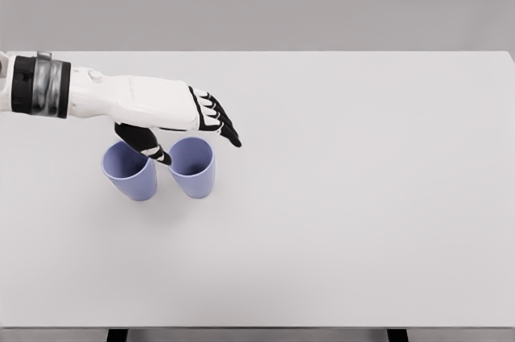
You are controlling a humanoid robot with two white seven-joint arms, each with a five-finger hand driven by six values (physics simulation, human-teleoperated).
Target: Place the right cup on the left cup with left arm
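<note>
Two purple cups, the left cup (129, 171) and right cup (193, 167), stand upright side by side on the white counter (362, 197); the left hand (173, 117) hovers above them, fingers spread, holding nothing.

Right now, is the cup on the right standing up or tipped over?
Standing up. The right cup sits on the table with its open rim facing up.
</note>
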